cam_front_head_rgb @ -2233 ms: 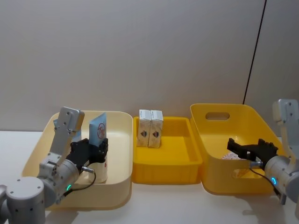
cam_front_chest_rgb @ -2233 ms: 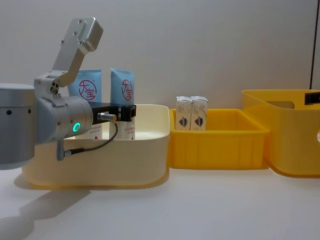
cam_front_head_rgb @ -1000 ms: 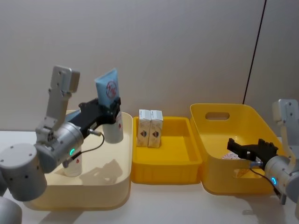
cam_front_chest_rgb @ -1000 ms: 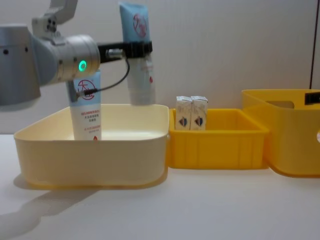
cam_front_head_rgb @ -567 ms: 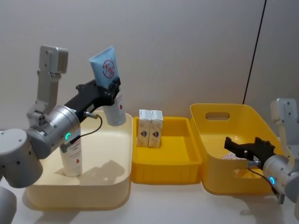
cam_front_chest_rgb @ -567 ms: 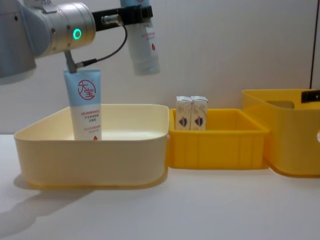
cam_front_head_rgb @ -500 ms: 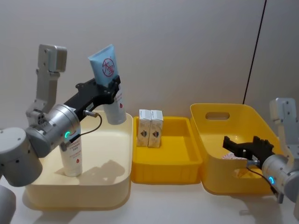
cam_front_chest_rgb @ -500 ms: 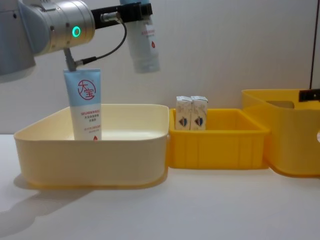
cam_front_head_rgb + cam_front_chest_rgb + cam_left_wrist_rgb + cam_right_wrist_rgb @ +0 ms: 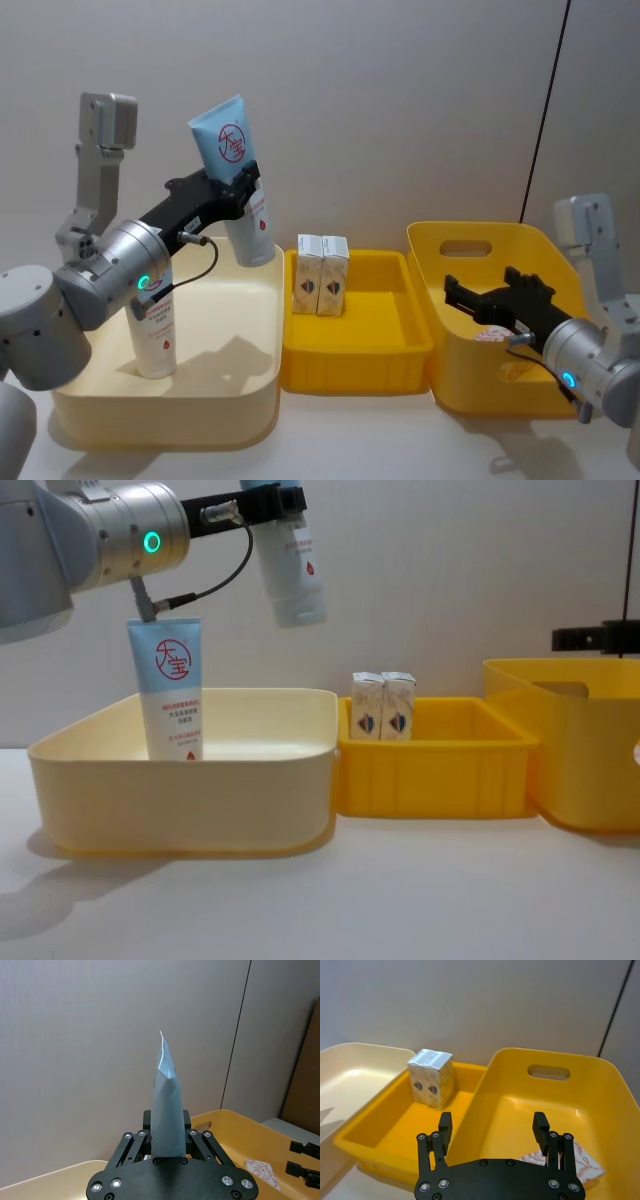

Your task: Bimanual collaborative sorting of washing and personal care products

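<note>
Pale-blue-and-white plastic squeeze tube (image 9: pixel 228 140) lifted clear of cream plastic bin (image 9: pixel 262 405), pinched in left gripper (image 9: pixel 240 193) and held high. Right gripper (image 9: pixel 491 1124), fingers spread and empty, advanced leftward over deep yellow plastic bin (image 9: pixel 478 382) — handover probably next.

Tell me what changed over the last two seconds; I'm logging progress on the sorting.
The left gripper, fingers shut on a pale-blue-and-white squeeze tube, lifted it out of the cream plastic bin and towards the middle. The open right gripper rose and moved left over the deep yellow bin. The second tube and two small white cartons stayed put.
</note>
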